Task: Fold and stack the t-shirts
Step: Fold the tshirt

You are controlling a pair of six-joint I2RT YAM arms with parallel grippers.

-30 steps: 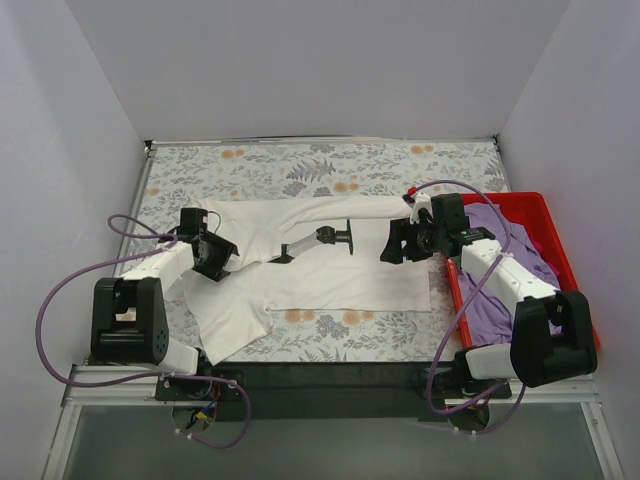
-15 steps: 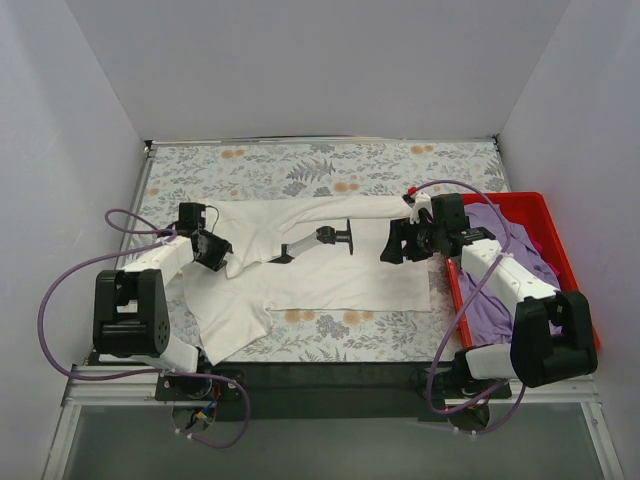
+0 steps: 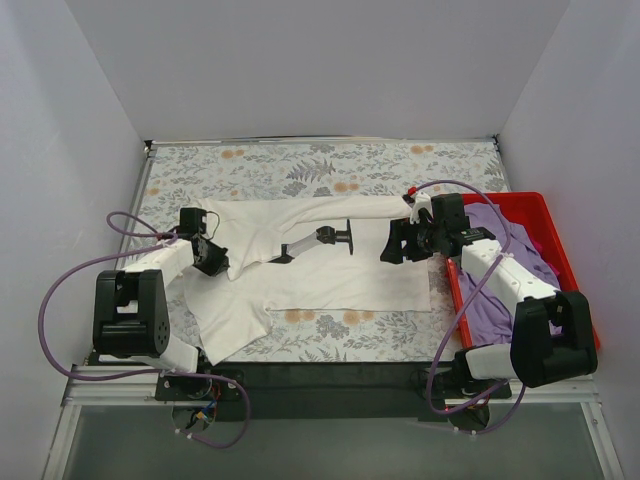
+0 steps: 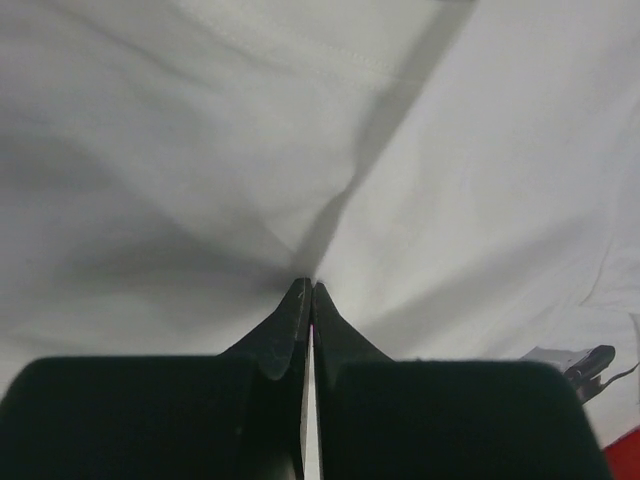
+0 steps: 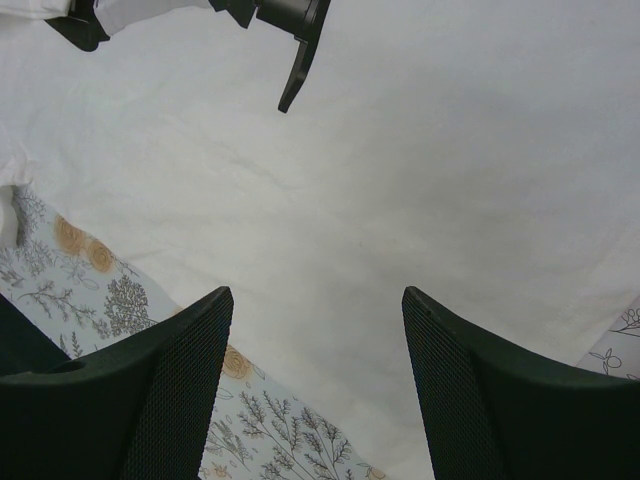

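Slip risk: left claw point(image 4: 307, 290) clenched on a thin pinch of white tee point(image 3: 330, 275) spread on counter point(image 3: 280, 170), right claw point(image 5: 312, 300) released above its other end, so a one-sided pull could drag or bunch it.

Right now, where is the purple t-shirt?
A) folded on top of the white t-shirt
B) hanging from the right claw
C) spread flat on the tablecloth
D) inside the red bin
D: the purple t-shirt lies bunched inside the red bin, at the table's right side.
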